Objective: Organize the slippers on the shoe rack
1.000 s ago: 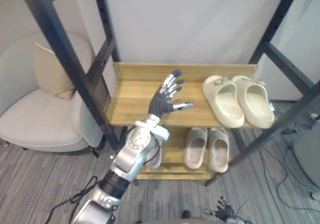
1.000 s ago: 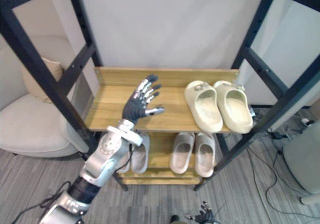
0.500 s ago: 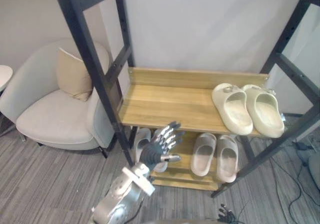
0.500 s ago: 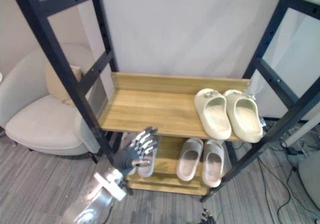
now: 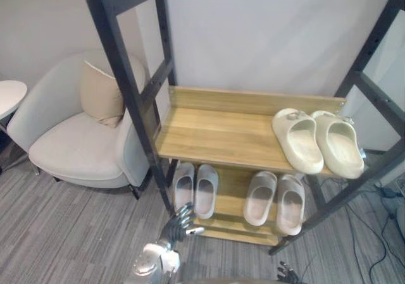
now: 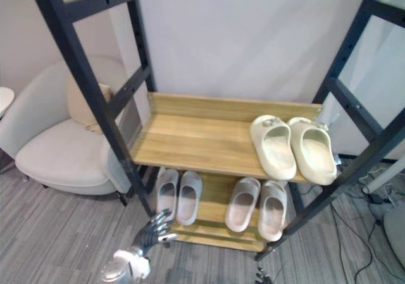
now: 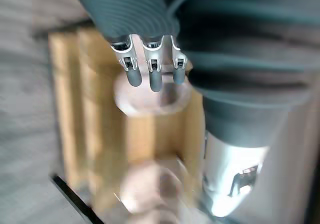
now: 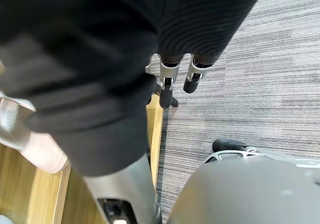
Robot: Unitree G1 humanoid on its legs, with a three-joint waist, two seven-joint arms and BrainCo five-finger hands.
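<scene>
Three pairs of slippers are sitting on the shoe rack [image 5: 126, 75] while both hands are hanging empty.

I am seeing the cream slippers [image 5: 319, 142] lying side by side at the right end of the upper shelf [image 5: 215, 132], toes toward the back board. On the lower shelf [image 5: 231, 184] the grey slippers [image 5: 195, 188] are resting at the left end and the beige slippers [image 5: 275, 198] at the right end, the two pairs apart. My left hand [image 5: 179, 224] is hovering low before the rack's front left corner, over the grey carpet [image 5: 63, 233], fingers spread and gripping nothing. My right hand [image 8: 170, 82] is hanging over the carpet beside the rack, its fingers relaxed and straight, touching nothing. A pale armchair [image 5: 76, 151] with a tan cushion [image 5: 101, 94] is standing just left of the rack.
</scene>
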